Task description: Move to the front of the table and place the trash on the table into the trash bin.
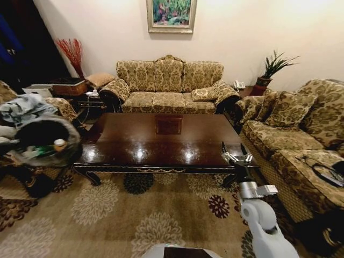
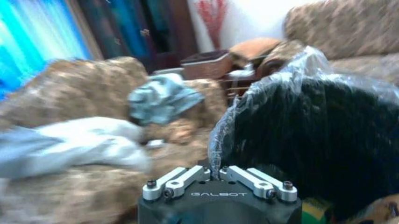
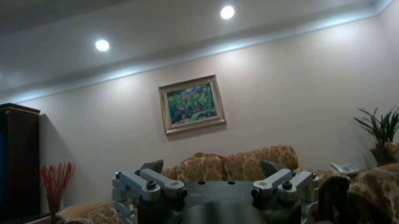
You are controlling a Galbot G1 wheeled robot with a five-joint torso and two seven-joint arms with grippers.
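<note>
I see the trash bin (image 1: 45, 141) at the left end of the table (image 1: 161, 141), raised beside it, with bottles (a green one among them) lying inside. In the left wrist view, my left gripper (image 2: 218, 179) sits at the bin's plastic-lined rim (image 2: 268, 93), fingers pinched together on the liner. My right gripper (image 1: 236, 157) hovers over the table's right front corner, fingers spread apart and holding nothing, well apart from the bin.

Right arm's stretched forward, right pincer (image 1: 237, 157) spread wide and pointing up a bit; left pincer (image 2: 217, 179) is pinched closed.
</note>
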